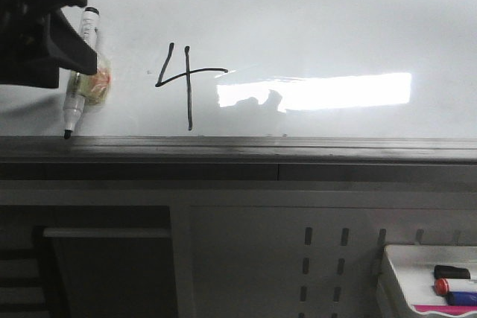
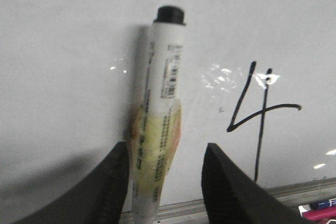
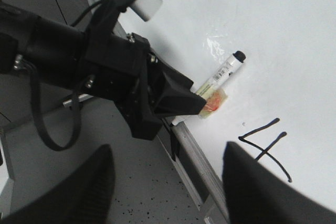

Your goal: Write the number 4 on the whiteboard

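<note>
Glossy whiteboard (image 1: 313, 20) bears a black 4 (image 1: 185, 83); left claw (image 1: 78, 61) is open around marker (image 1: 82, 80).

The whiteboard (image 1: 313, 13) is glossy and smooth (it mirrors a bright light), its rail (image 1: 298, 148) dull grey metal. The marker (image 2: 160, 114) looks smooth white plastic with a shiny wrapped label.

left gripper (image 1: 71, 42): body cut off by frame edge, marker partly hidden | marker (image 1: 83, 72): label print blurred | tray (image 1: 395, 258): cut off at corner, pens partly shown
</note>
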### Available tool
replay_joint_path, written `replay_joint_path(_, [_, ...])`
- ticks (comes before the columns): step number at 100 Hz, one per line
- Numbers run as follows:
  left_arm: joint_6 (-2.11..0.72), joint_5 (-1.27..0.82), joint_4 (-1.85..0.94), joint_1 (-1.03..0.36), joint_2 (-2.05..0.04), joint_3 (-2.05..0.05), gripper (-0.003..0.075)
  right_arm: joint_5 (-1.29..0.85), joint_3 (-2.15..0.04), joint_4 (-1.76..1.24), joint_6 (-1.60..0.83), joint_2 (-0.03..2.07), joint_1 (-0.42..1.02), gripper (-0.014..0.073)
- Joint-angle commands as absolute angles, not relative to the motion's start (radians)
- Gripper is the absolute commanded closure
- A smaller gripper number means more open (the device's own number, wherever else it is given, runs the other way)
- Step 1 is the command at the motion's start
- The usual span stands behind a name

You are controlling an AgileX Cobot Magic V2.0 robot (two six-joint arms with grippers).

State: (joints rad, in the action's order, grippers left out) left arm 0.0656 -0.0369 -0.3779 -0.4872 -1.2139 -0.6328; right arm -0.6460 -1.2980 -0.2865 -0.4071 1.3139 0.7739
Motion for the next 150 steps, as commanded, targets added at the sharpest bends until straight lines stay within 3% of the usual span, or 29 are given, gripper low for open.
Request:
replay_joint_path(1, [0.064,0.01,-0.339,-0.485,-1.136,-0.665,0.0416,-0.6,-1.327,-0.272,-0.414,1.265,0.767,0.0414])
replay_joint_path(7, [0.064,0.006,-0.303,-0.485,-1.091,-0.659,0.0425,-0.602,-1.325,-0.272,-0.414,1.253,0.767,0.054])
replay_joint_path(13, [0.064,0.0,-0.271,-0.485,-1.035,-0.648,0.0484,-0.591,-1.31,-0.272,-0.414,1.229,0.767,0.0664])
replay_joint_path(27, [0.064,0.023,-0.237,-0.485,-0.882,-0.597,0.0739,-0.485,-1.199,-0.272,-0.414,1.135,0.767,0.0658])
replay_joint_path(59, [0.064,0.121,-0.053,-0.485,-0.504,-0.371,0.0741,-0.016,-0.68,-0.272,-0.414,0.749,0.769,0.0658])
replay_joint_path(79, [0.064,0.121,-0.035,-0.485,-0.359,-0.267,0.0741,0.027,-0.45,-0.272,-0.414,0.51,0.769,0.0658])
replay_joint_path(104, [0.064,0.121,-0.039,-0.485,-0.333,-0.257,0.0741,0.027,-0.362,-0.272,-0.414,0.355,0.769,0.0658])
replay_joint_path(150, [0.064,0.121,-0.039,-0.485,-0.333,-0.257,0.0741,0.029,-0.358,-0.272,-0.414,0.352,0.769,0.0658])
